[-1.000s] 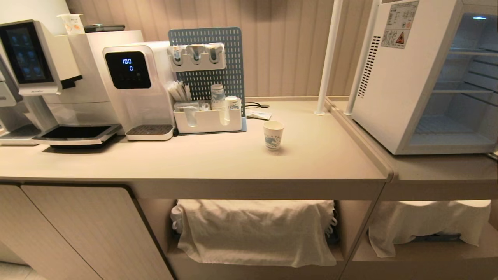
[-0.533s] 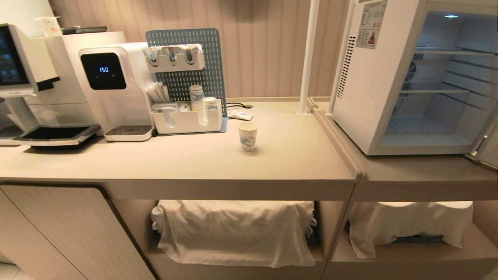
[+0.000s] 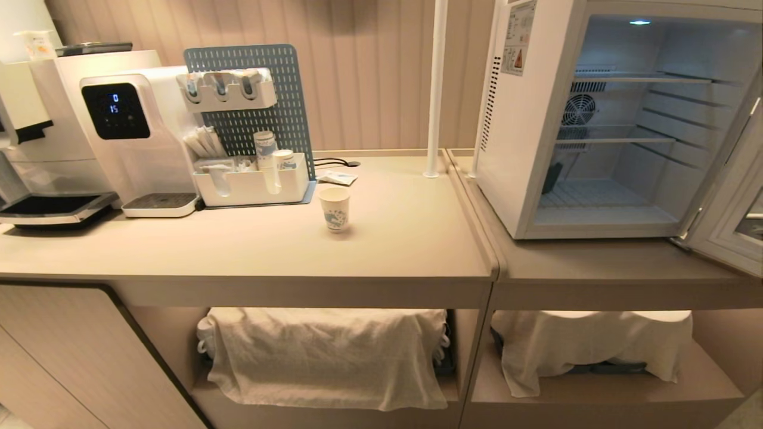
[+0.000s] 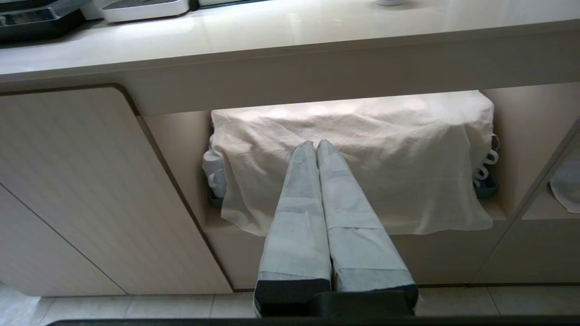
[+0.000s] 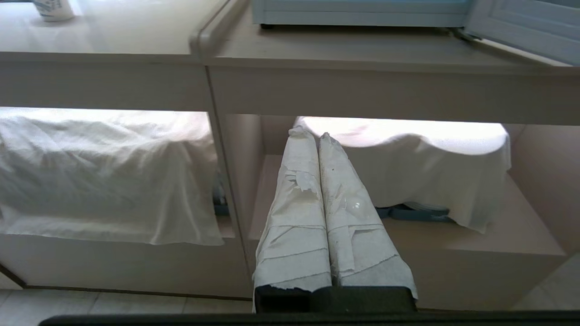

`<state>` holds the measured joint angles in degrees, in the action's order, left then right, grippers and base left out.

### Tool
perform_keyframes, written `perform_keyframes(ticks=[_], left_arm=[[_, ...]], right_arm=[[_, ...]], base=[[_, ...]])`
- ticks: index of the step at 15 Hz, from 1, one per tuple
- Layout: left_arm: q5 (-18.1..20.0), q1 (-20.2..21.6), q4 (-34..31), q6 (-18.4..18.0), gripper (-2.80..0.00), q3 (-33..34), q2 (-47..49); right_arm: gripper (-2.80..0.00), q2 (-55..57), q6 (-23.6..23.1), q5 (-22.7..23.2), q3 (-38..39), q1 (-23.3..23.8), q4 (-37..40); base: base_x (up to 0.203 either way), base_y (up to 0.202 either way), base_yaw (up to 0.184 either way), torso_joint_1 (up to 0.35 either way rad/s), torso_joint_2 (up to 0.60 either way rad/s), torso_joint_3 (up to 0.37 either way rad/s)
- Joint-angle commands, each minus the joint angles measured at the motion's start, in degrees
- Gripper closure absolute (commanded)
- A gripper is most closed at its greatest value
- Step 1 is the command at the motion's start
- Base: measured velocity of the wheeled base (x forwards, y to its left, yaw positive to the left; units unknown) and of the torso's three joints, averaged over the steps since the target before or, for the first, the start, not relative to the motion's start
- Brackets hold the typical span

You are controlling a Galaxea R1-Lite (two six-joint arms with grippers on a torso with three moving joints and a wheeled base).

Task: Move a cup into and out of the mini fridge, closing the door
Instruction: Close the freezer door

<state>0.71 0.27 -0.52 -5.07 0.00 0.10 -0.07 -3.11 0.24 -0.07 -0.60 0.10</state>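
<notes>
Over the last second the whole head view had slid leftward: the camera had swung toward the right, so the coffee machines drifted off the left edge while the mini fridge (image 3: 602, 119) came fully into sight. Nothing on the table (image 3: 417, 250) itself had moved. The shift mattered for the task — the robot appeared to be lining itself up with both the cup and the fridge before any reach began.

The cup (image 3: 334, 208) stood upright and alone on the table, in front of the white organiser tray (image 3: 250, 187) and well apart from the fridge. The fridge stood open, its wire shelves bare and its light on; the door (image 3: 730, 202) hung swung out at the right edge.

Neither arm showed in the head view. The left hand (image 4: 316, 146) was fully closed and empty, hanging low before the cloth-draped shelf (image 4: 353, 158) under the table. The right hand (image 5: 312, 136) was likewise closed on nothing — pointed at the covered shelf below the fridge.
</notes>
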Motion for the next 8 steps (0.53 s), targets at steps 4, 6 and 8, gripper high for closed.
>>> perform_keyframes(ticks=[4, 6, 8], left_arm=[[0.0, 0.1, 0.0, 0.0, 0.0, 0.0, 0.1], [0.0, 0.1, 0.0, 0.0, 0.0, 0.0, 0.0], [0.0, 0.0, 0.0, 0.0, 0.0, 0.0, 0.0]], right_arm=[[0.0, 0.0, -0.1, 0.0, 0.0, 0.0, 0.0], [0.0, 0.0, -0.1, 0.0, 0.0, 0.0, 0.0], [0.0, 0.0, -0.1, 0.0, 0.0, 0.0, 0.0]], base=[[0.0, -0.197, -0.001, 0.002, 0.0, -0.001], [0.0, -0.194, -0.003, 0.002, 0.0, 0.0], [0.0, -0.197, -0.001, -0.001, 0.01, 0.003]])
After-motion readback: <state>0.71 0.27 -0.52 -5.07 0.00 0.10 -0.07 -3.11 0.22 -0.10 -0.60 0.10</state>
